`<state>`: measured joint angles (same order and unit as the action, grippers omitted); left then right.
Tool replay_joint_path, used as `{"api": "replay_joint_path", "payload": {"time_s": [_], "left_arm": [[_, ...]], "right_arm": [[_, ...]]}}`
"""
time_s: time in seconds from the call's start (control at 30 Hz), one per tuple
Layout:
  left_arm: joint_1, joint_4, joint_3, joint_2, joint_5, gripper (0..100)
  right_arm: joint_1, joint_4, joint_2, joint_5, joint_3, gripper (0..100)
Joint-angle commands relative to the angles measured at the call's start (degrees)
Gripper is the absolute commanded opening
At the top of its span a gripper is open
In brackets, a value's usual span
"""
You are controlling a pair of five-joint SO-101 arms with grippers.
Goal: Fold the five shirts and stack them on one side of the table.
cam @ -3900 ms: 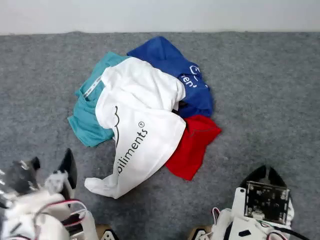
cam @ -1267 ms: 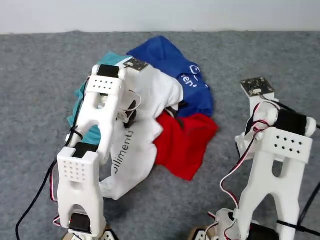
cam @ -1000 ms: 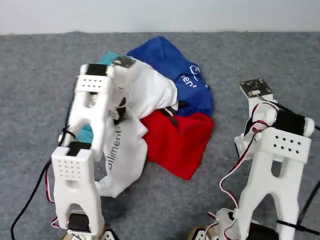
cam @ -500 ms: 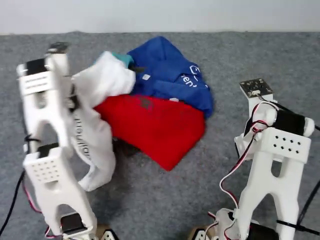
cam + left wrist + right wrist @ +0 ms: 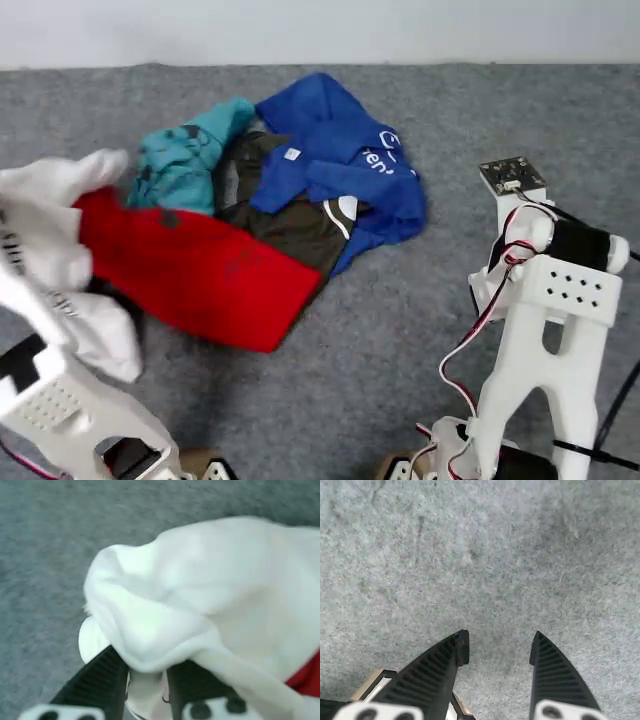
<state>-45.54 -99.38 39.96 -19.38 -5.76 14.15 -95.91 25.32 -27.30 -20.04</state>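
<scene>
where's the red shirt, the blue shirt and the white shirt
red shirt point(image 5: 200, 275), high view, middle of its spread body
blue shirt point(image 5: 335, 125), high view, upper middle of the cloth
white shirt point(image 5: 200, 595), left wrist view, middle of the bunched fold

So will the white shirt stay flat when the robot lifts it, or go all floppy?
Probably floppy: the white shirt bunches and droops around the left gripper. It seems light, since one pinch holds it up. It may tug neighbours along, as the red shirt lies against it.
</scene>
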Motion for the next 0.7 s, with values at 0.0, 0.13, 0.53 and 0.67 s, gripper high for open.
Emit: {"api": "replay_joint_path", "payload": {"time_s": [0.0,0.13,0.53,0.67], "left_arm": [[-2.6,-1.0,0.0,5.5,0.4,1],[-0.2,-1.0,-3.6,6.0,0.4,1],[21.3,-1.2,-6.4,6.2,0.2,13],[25.9,-1.2,-9.5,6.2,0.4,24]], "right_arm": [[-0.5,0.6,0.0,-0.3,0.2,20.2],[-0.5,0.6,0.0,-0.3,0.2,20.2],[-0.3,0.6,-0.1,-0.3,-0.2,20.3],[-0.3,1.1,-0.1,-0.4,-2.7,20.4]]}}
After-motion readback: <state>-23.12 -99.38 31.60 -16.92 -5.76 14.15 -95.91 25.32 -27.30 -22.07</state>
